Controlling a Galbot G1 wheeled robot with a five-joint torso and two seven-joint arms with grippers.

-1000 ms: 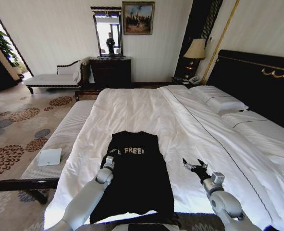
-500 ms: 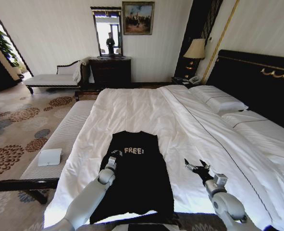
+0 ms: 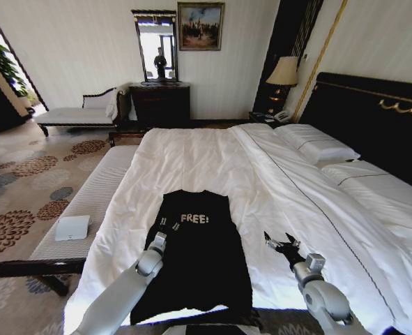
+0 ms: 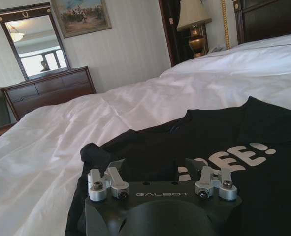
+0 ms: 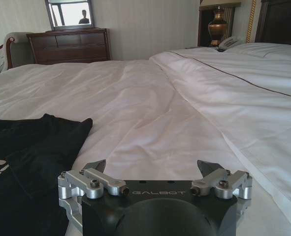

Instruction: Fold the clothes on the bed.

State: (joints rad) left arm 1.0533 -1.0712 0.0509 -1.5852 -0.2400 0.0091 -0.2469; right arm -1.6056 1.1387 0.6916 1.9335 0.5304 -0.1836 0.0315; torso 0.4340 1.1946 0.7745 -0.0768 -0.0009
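Note:
The clothes are one black T-shirt (image 3: pixel 200 258) with white "FREE!" lettering, lying flat near the front edge of the white bed (image 3: pixel 206 157). My left gripper (image 3: pixel 161 225) hovers open over the shirt's left sleeve edge; in the left wrist view its fingers (image 4: pixel 106 178) stand wide apart just above the black fabric (image 4: pixel 224 137). My right gripper (image 3: pixel 279 243) is open over bare sheet, well to the right of the shirt. In the right wrist view the gripper (image 5: pixel 155 169) points across the white sheet, with the shirt's edge (image 5: pixel 32 147) off to one side.
Two white pillows (image 3: pixel 318 148) lie by the dark headboard (image 3: pixel 373 118) at the right. A pale bench (image 3: pixel 87 202) with a small white box (image 3: pixel 72 227) runs along the bed's left side. A dresser (image 3: pixel 160 105), chaise (image 3: pixel 80 112) and lamp (image 3: pixel 284 72) stand beyond.
My left arm has drawn back slightly toward the bed's near edge. The right gripper has barely shifted. The shirt lies as before.

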